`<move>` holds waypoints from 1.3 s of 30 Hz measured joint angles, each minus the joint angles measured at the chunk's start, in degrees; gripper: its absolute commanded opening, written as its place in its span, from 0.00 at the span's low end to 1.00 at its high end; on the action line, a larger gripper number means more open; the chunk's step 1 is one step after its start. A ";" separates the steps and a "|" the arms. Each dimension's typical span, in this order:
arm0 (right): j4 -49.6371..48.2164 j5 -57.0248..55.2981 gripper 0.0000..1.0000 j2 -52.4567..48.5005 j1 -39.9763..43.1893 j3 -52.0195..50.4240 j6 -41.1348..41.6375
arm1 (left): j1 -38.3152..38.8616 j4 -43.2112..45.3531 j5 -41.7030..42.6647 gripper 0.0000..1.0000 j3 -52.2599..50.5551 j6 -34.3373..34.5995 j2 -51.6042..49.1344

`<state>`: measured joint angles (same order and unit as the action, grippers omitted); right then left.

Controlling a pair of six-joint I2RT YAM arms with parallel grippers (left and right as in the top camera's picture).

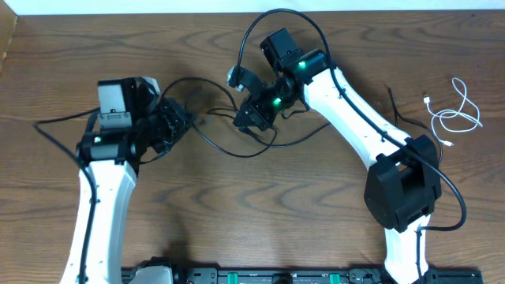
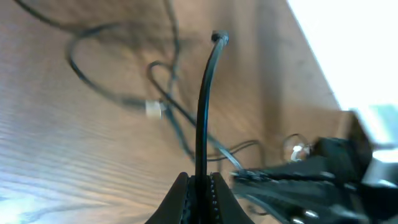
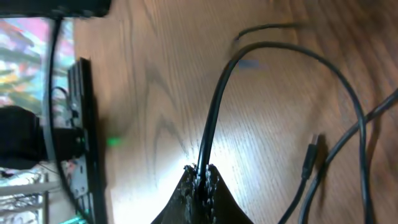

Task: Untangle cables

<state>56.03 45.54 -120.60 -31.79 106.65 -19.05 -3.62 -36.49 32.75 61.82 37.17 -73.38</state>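
Thin, glossy black cables (image 1: 237,153) lay looped over one another toward the far edge of the table (image 1: 260,213), about midway along it. Their slack curved in loose arcs across the brown, wood-grained surface. A shorter white cable (image 1: 460,117) sat coiled by itself near the far right corner, well apart from the tangle. The left gripper (image 2: 200,186) had its ridged fingers pinched tight on one black strand, which rose in a smooth bend to a small plug end. The right gripper (image 3: 200,177) was likewise clamped shut on a black strand at the tangle's right side.
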 measured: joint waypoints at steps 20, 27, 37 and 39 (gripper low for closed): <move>-4.09 20.09 0.15 0.00 -2.91 0.00 3.43 | -0.02 0.76 0.37 0.08 -0.02 3.58 0.42; -4.22 24.09 0.20 0.00 -2.97 0.00 3.65 | -0.02 0.76 0.37 0.08 -0.02 3.76 0.42; -4.24 21.90 0.42 0.00 -3.43 0.00 3.74 | -0.02 0.72 0.37 0.08 -0.02 6.14 0.42; -4.24 20.15 0.44 0.00 -3.43 0.00 3.91 | -0.02 0.68 0.39 0.08 -0.02 6.34 0.42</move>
<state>51.79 65.69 -120.60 -35.22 106.65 -15.14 -3.64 -35.81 33.15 61.80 43.51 -72.97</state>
